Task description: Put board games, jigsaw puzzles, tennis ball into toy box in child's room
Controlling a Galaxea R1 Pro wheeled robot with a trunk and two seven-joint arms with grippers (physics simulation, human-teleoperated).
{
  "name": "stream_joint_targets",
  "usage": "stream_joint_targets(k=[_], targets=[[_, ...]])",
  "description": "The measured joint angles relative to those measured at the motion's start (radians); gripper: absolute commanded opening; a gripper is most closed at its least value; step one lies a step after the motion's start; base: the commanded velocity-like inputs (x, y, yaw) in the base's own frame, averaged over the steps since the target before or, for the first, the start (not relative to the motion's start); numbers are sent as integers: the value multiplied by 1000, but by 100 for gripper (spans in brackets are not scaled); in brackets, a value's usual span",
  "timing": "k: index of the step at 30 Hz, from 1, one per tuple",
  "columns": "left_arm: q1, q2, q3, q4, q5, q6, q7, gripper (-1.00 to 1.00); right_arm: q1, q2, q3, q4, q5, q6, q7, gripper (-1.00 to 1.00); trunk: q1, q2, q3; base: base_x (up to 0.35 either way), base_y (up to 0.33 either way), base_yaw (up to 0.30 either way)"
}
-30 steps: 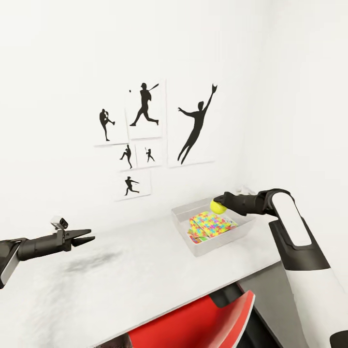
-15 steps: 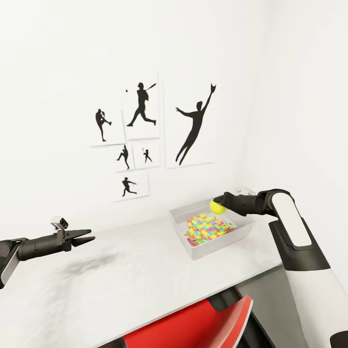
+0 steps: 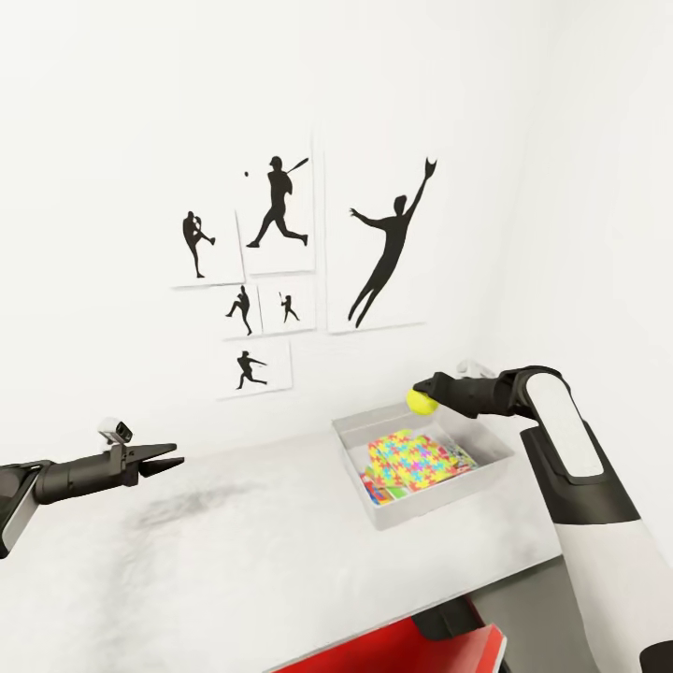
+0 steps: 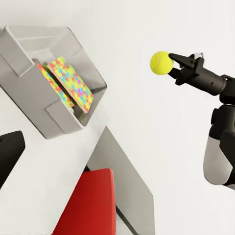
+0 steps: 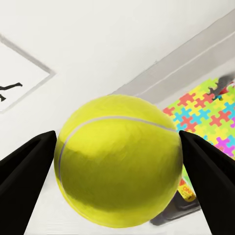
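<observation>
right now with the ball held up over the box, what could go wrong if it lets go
The tennis ball hangs in the right gripper above the toy box's far rim rather than its middle, so a release here might bounce it off the rim onto the table. It would likely land on the slanted jigsaw puzzles and could roll or hop out of the shallow box.

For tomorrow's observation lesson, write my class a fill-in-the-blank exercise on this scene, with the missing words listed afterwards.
1. The right pincer holds a yellow tennis ____.
2. The jigsaw puzzles lie inside the grey toy ____.
3. The left pincer hovers over the white table, holding ____.
4. The wall pictures show black silhouettes of ____ players.

Missing words: ball; box; nothing; baseball
</observation>
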Motion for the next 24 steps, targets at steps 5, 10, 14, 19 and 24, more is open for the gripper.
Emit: stream_joint_targets(k=[5, 10, 14, 19, 24], targets=[[0, -1, 0, 0, 0, 0, 0, 100, 1, -7, 0, 2, 1, 0, 1, -100, 0, 0, 0, 115, -89, 24], [0, -2, 0, 0, -1, 0, 0, 100, 2, -10, 0, 3, 1, 0, 2, -100, 0, 0, 0, 138, -84, 2], [0, -3, 0, 0, 0, 0, 0, 100, 2, -11, -1, 3, 2, 0, 3, -100, 0, 0, 0, 143, -25, 0], [0, -2, 0, 0, 0, 0, 0, 100, 2, -11, -1, 3, 2, 0, 3, -100, 0, 0, 0, 36, -5, 0], [0, -2, 0, 0, 0, -1, 0, 100, 2, -10, -2, 3, 2, 0, 3, -100, 0, 0, 0, 6, -1, 0]])
